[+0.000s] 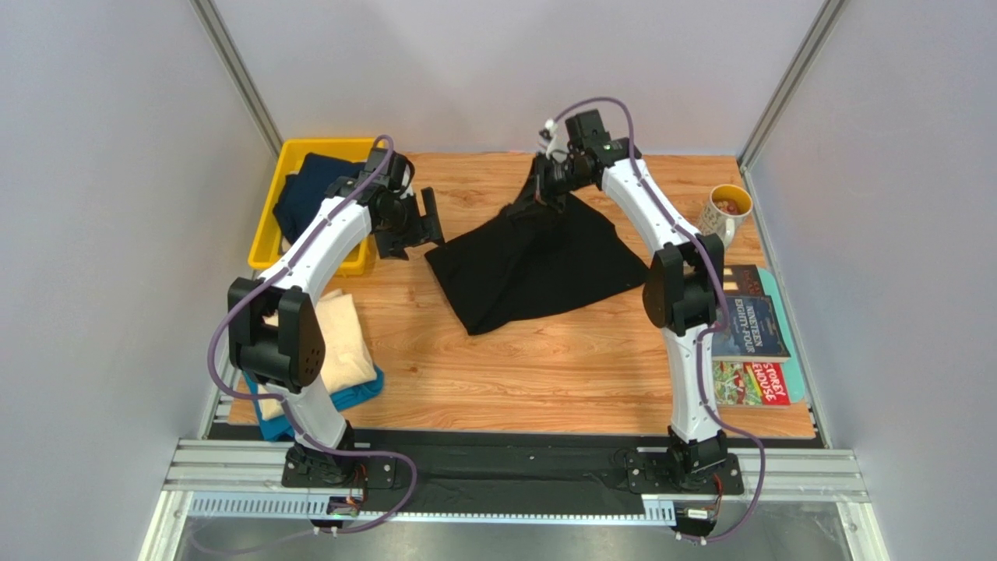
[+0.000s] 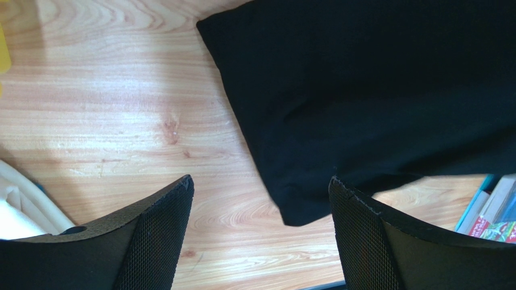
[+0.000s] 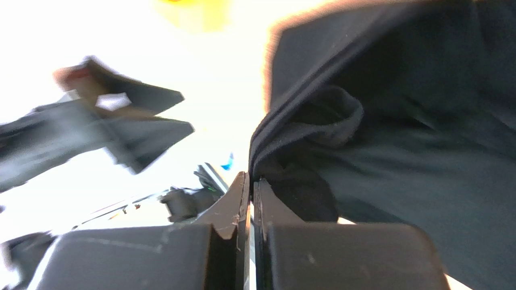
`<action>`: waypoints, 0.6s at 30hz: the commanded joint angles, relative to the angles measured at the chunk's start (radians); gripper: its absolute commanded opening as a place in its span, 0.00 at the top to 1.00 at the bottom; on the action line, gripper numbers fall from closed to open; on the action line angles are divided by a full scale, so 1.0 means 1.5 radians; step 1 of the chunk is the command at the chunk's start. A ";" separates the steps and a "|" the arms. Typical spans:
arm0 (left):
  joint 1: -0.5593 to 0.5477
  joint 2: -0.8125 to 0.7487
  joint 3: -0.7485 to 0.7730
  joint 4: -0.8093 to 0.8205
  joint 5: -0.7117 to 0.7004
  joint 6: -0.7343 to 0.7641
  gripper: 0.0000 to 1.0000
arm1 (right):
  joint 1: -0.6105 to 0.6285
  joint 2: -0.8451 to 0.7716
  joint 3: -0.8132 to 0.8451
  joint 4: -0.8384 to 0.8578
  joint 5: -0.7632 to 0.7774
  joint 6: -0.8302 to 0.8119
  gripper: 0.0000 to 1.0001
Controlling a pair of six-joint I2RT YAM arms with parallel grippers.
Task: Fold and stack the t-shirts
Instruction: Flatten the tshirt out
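Observation:
A large black t-shirt [image 1: 533,263] lies partly spread on the wooden table, its far edge pulled up into a peak. My right gripper [image 1: 541,175] is shut on that raised edge; in the right wrist view the closed gripper [image 3: 251,178] pinches a fold of the black cloth [image 3: 393,151]. My left gripper [image 1: 412,228] hangs open just left of the shirt, nothing between its fingers [image 2: 163,229]; below the gripper [image 2: 260,187] a corner of the black shirt [image 2: 363,90] rests on bare wood. A navy t-shirt [image 1: 307,193] sits in the bin. A cream t-shirt [image 1: 334,339] lies on a teal-blue one [image 1: 351,392] at the near left.
The yellow bin [image 1: 269,240] stands at the back left, close behind my left gripper. A mug [image 1: 728,213] is at the back right corner. Colourful books [image 1: 755,333] lie along the right edge, also seen as books [image 2: 490,211] in the left wrist view.

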 commanded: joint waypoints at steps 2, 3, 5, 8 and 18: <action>0.000 0.007 0.067 -0.004 -0.022 0.010 0.12 | 0.009 -0.114 0.120 0.122 -0.105 0.137 1.00; 0.000 0.006 0.074 -0.006 -0.028 0.009 0.12 | 0.009 -0.121 0.120 0.176 -0.115 0.157 1.00; 0.000 0.004 0.081 -0.007 -0.036 0.007 0.12 | 0.011 -0.139 0.118 0.227 -0.144 0.219 1.00; 0.001 -0.001 0.087 -0.012 -0.057 0.009 0.13 | 0.023 -0.143 0.120 0.328 -0.181 0.280 1.00; 0.026 -0.034 0.113 -0.052 -0.150 0.013 0.12 | 0.097 -0.066 0.101 0.274 -0.187 0.271 1.00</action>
